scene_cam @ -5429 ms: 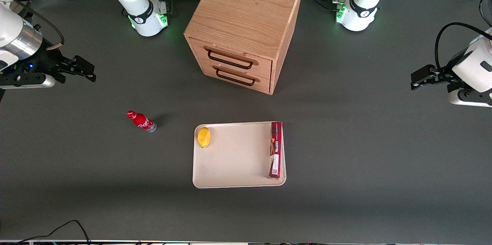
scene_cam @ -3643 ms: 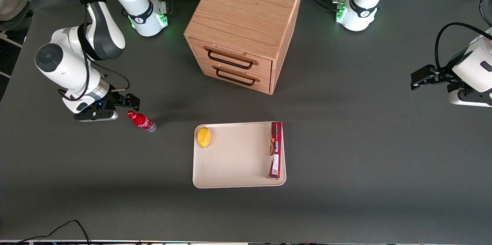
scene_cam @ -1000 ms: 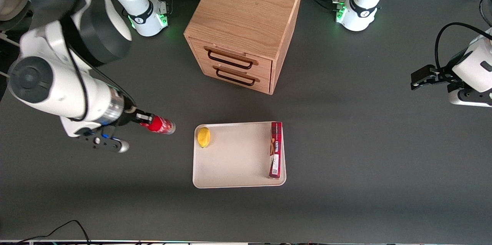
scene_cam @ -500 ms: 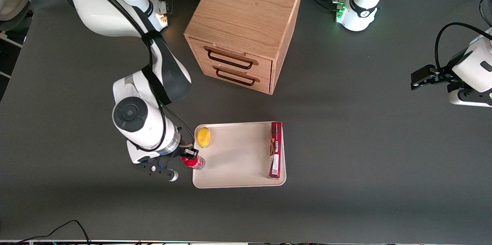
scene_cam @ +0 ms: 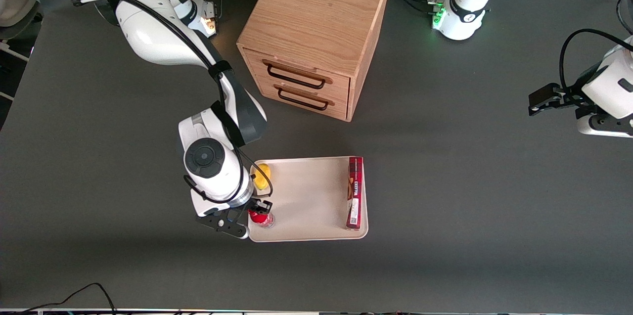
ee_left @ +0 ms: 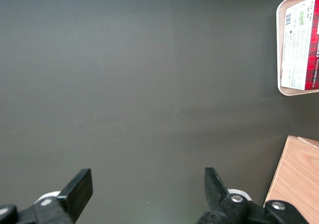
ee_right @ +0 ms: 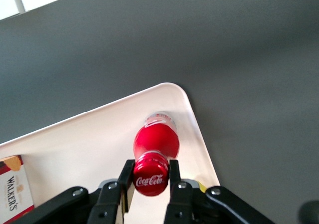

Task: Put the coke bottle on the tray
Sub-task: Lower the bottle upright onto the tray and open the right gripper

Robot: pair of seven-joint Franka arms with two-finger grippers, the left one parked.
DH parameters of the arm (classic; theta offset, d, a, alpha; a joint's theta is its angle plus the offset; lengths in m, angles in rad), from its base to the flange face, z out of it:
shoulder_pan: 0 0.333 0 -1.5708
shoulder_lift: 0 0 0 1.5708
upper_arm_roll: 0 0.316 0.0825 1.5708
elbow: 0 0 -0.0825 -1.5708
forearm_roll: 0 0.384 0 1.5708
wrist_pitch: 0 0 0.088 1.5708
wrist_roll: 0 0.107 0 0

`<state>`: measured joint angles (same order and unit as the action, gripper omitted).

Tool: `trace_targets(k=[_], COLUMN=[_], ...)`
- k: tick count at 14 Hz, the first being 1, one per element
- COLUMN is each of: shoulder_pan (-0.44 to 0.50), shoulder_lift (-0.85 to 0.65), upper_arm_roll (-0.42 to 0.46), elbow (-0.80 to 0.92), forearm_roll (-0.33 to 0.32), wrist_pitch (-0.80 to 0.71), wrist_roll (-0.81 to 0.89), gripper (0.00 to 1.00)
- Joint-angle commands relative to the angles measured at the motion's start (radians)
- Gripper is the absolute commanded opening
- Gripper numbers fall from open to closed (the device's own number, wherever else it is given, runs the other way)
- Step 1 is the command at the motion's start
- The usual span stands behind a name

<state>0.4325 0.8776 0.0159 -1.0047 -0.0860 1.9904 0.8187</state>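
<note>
Coke bottle [scene_cam: 261,217]: small, red body, red cap with white script, clear base; stands roughly upright just inside a corner of the tray, lower centre-left of the front frame, its cap clamped between the gripper [scene_cam: 260,205] fingers; whether the base touches the tray surface cannot be told. Tray [scene_cam: 306,196]: flat cream-beige rectangle, rounded corners, low rim, lying flat on the dark table at lower centre of the front frame.

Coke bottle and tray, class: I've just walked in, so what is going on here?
The right arm's gripper is shut on the coke bottle by its cap end, holding it over a corner of the tray nearest the front camera, toward the working arm's end. Whether the bottle touches the tray is unclear. A lemon and a red box lie on the tray.
</note>
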Motion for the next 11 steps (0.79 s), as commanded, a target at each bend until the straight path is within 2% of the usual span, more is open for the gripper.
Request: trace_targets(k=[1, 2, 3, 4, 7, 11], shoulder_pan=[0.014, 0.014, 0.015, 0.018, 0.017, -0.018], shoulder_lift=[0.023, 0.023, 0.023, 0.024, -0.005, -0.168], upper_arm_roll=[-0.017, -0.017, -0.017, -0.017, -0.01, 0.018], elbow=[0.047, 0.046, 0.044, 0.043, 0.041, -0.004], forearm_roll=[-0.027, -0.031, -0.044, -0.069, -0.075, -0.061], wrist_pitch=[-0.002, -0.002, -0.002, -0.002, -0.021, -0.27], wrist_roll=[0.028, 0.028, 0.028, 0.028, 0.027, -0.002], gripper=[0.14, 0.39, 0.88, 1.0, 1.0, 1.0])
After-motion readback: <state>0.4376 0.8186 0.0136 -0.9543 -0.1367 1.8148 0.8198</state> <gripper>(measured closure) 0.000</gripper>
